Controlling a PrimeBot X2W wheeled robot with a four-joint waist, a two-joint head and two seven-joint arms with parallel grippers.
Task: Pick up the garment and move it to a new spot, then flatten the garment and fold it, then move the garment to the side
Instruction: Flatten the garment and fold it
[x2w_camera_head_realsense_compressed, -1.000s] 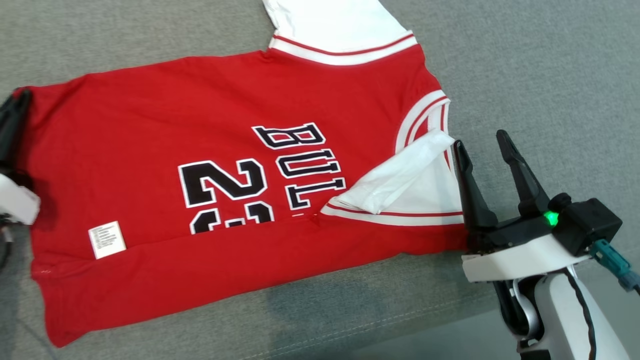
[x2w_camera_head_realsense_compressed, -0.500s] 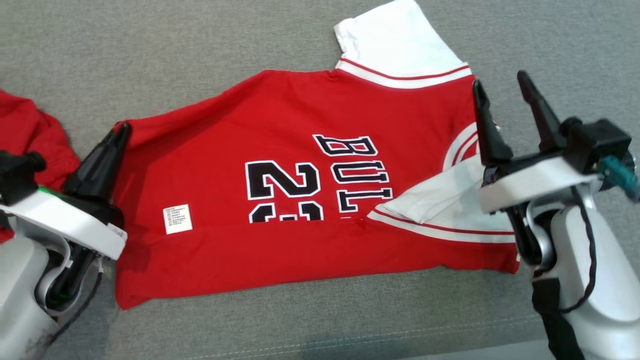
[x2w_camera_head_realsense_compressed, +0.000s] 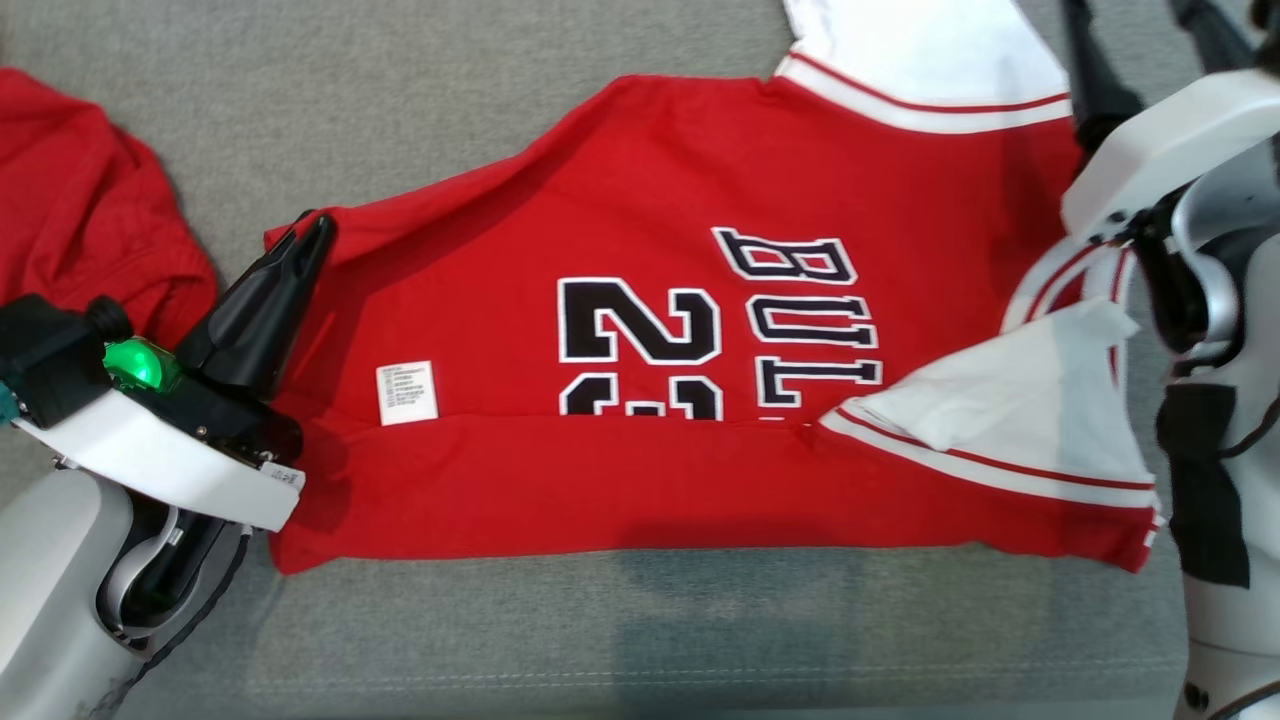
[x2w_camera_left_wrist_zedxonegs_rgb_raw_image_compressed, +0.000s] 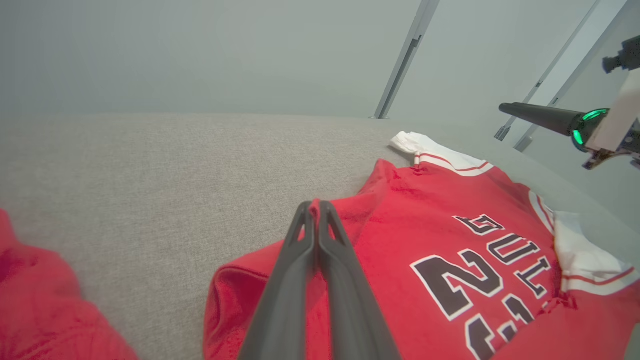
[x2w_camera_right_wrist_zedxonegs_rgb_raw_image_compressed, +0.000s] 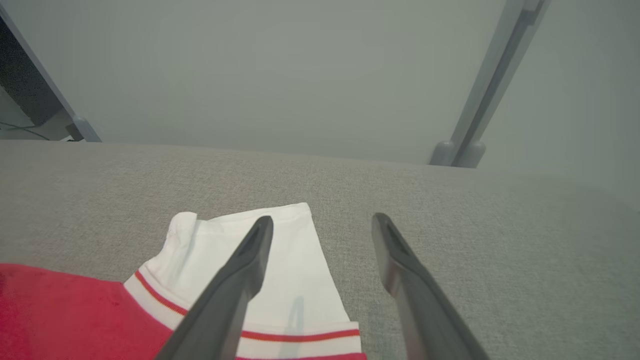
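Right claw (x2w_camera_right_wrist_zedxonegs_rgb_raw_image_compressed: 324, 220) has swung up from the folded sleeve to the far white sleeve (x2w_camera_right_wrist_zedxonegs_rgb_raw_image_compressed: 295, 270), fingers spread wide and gripping nothing. Left claw (x2w_camera_left_wrist_zedxonegs_rgb_raw_image_compressed: 314, 204) is clamped tight on a corner of the soft red jersey (x2w_camera_head_realsense_compressed: 620, 180). It's lying flat, black stitched lettering up, on the grey woven counter (x2w_camera_head_realsense_compressed: 500, 620), with a rumpled red cloth (x2w_camera_head_realsense_compressed: 80, 200) off to its left.

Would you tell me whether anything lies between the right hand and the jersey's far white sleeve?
Nothing visible does. The open right hand hangs over the white sleeve, with only bare grey surface beside it. The left hand is shut on a hem corner of the jersey.
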